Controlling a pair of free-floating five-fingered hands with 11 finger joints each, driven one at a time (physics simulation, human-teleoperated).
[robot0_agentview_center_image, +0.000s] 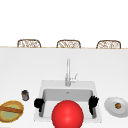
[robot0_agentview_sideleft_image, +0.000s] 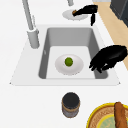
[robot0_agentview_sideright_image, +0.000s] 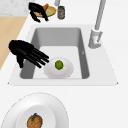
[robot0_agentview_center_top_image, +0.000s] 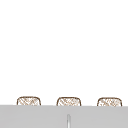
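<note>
Right side view: right hand (robot0_agentview_sideright_image: 23, 51), fingers spread, points toward the round plate (robot0_agentview_sideright_image: 65, 71) holding a lime (robot0_agentview_sideright_image: 58, 64).

A: What sort of place is this?

B: A kitchen, drawn by a simulator. A grey sink (robot0_agentview_center_image: 96, 86) is set into a white counter (robot0_agentview_center_image: 25, 67), with a tall tap (robot0_agentview_center_image: 68, 72) behind the basin.

A: What else points to a kitchen?

B: A plate (robot0_agentview_center_image: 110, 106) with food on the counter, a dark jar (robot0_agentview_center_image: 25, 95), and three woven chair backs (robot0_agentview_center_image: 68, 44) beyond the counter's far edge.
</note>
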